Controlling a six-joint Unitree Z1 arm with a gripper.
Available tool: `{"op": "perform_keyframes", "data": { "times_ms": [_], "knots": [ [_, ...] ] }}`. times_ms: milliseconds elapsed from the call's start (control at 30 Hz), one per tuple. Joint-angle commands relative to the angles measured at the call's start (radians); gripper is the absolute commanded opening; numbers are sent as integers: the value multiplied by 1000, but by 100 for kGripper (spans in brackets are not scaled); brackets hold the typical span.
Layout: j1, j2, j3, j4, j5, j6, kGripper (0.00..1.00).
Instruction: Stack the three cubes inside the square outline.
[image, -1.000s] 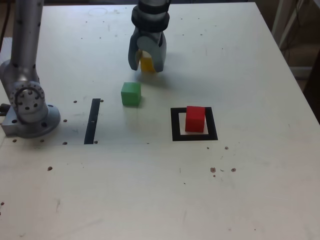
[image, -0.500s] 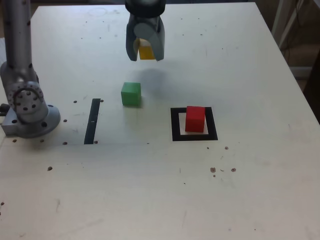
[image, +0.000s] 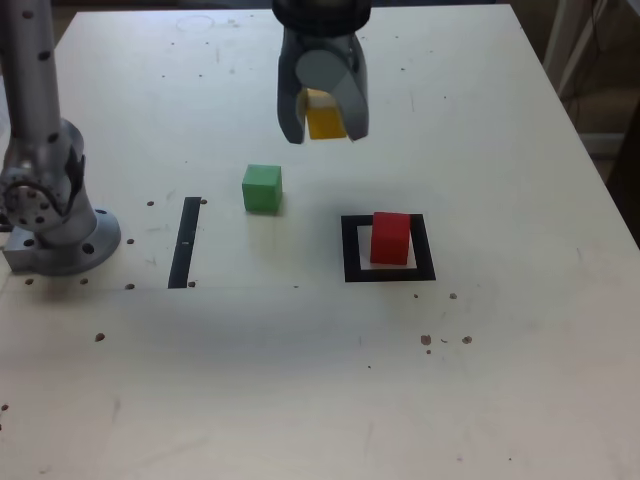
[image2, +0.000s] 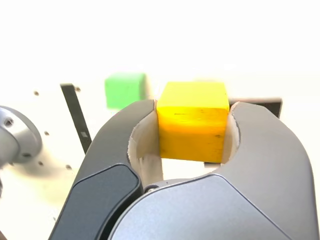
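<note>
White surface (image: 300, 380) w/ arm base (image: 50, 215) at exterior view's left. Claw (image: 324, 120) above it, clamped on yellow cube (image: 325, 117). Red cube (image: 390, 238) sits in black square outline (image: 350, 250); green cube (image: 262, 188) nearby, outside it.

The exterior view is evenly lit and fairly sharp, with soft, faint shadows on the pale table (image: 300, 380) and slight grain. The wrist view is heavily overexposed: its upper half is blown out to white (detail there is lost), while the yellow cube (image2: 193, 121) and dark gripper (image2: 193, 125) stay clear.
</note>
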Motion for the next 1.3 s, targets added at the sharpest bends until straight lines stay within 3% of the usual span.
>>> {"op": "perform_keyframes", "data": {
  "times_ms": [0, 300, 567, 767, 1033, 1267],
  "knots": [
    [-29, 7, -26, 14, -7, -27, 28],
    [-160, 75, -138, 83, -32, -137, 28],
    [-243, 193, -289, 163, -48, -213, 28],
    [-253, 266, -306, 158, -64, -211, 28],
    [-250, 271, -282, 136, -78, -199, 28],
    [-234, 268, -197, 41, -76, -195, 29]
  ]
}}
